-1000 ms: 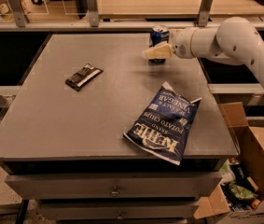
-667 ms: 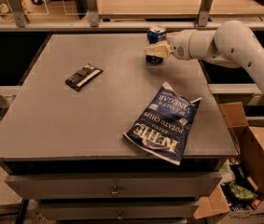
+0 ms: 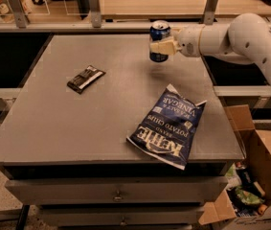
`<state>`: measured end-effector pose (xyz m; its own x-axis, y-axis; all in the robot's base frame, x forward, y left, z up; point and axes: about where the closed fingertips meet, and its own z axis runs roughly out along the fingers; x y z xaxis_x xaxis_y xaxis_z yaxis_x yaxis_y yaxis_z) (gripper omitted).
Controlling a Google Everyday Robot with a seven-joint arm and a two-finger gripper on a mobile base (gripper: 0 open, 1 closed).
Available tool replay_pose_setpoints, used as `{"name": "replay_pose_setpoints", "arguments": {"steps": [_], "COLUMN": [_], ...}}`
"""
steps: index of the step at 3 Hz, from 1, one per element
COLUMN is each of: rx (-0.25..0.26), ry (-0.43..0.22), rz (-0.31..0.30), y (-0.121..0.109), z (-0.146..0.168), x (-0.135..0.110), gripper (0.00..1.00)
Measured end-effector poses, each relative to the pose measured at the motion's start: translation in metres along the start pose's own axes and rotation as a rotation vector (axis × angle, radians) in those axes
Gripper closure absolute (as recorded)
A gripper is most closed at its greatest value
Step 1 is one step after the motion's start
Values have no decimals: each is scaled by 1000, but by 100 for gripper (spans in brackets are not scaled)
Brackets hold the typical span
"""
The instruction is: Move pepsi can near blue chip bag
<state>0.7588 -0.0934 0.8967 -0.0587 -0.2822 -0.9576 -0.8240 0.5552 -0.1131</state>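
The tool [image 3: 163, 46], clenched on the upright pepsi can [image 3: 159, 31], hides the can's middle, well behind the blue chip bag [image 3: 168, 126] on the tabletop [image 3: 44, 128]. A black bar [image 3: 85, 78] lies left of the bag.

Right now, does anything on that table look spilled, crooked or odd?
Nothing spilled or broken. The gripper, near the far edge of the table, grips the pepsi can upright. Only the blue chip bag looks askew: it lies flat and slanted near the front edge, lettering upside down from this view.
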Motion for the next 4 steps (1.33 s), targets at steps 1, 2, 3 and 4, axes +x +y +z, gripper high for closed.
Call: {"name": "replay_pose_setpoints", "arguments": {"steps": [1, 2, 3, 4], "rx": [-89, -158, -167, -169], "ry": [-30, -34, -33, -33], "rz": [-52, -93, -94, -94], "y": [23, 54, 57, 58], "z": [-23, -47, -45, -44], "x": [-19, -30, -29, -29], "gripper": [83, 80, 97, 100]}}
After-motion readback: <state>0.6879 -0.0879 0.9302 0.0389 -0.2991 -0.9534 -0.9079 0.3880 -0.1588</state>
